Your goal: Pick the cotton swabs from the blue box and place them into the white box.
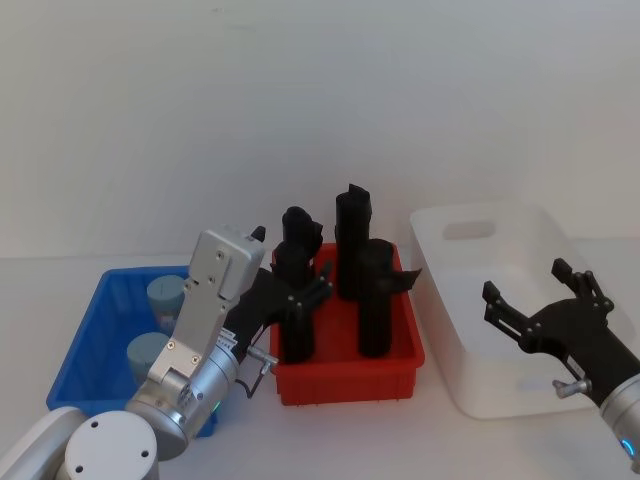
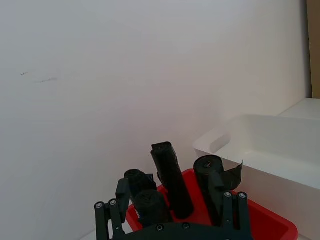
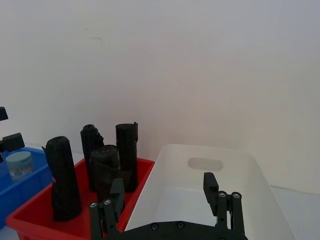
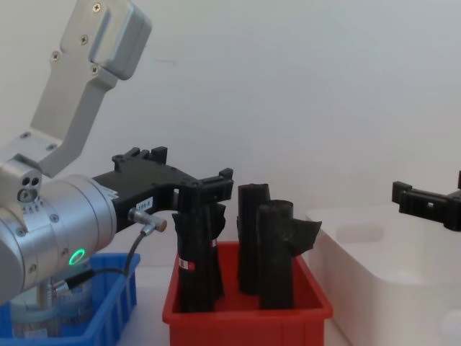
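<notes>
Two cotton swabs [image 1: 164,292] stand in the blue box [image 1: 88,325], far left. The left gripper [image 1: 292,253], wide and empty, hovers over the red bin [image 1: 340,382]. The right gripper [image 1: 526,279], also wide and empty, hovers over the white box [image 1: 437,290].

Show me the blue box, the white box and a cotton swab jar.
blue box [image 1: 85,340], head view, left wall.
white box [image 1: 440,300], head view, left wall.
cotton swab jar [image 1: 165,291], head view, lid.

Red bin [image 1: 345,382] — 4 blk rolls [image 1: 377,300] upright inside.
</notes>
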{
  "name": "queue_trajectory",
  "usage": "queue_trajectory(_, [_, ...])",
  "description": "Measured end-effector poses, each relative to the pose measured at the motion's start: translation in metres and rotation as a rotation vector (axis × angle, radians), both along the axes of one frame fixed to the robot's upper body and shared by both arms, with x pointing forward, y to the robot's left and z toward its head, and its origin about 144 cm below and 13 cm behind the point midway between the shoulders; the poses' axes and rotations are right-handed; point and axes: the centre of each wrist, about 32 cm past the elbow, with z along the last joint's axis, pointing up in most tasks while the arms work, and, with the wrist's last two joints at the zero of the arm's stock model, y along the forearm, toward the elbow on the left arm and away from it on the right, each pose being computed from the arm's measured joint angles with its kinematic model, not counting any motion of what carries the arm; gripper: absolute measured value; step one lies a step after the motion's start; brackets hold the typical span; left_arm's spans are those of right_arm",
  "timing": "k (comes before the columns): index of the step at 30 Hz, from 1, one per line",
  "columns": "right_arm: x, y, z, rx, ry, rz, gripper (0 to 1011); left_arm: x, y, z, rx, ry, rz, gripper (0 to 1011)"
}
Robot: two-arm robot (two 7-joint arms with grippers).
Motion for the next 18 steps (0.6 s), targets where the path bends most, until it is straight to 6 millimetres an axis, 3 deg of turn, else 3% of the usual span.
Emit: queue_trajectory(18, [0.0000,0.0000,0.0000,0.000,0.000,0.000,1001,0.0000,0.0000,0.0000,0.000,0.000,0.000,1005])
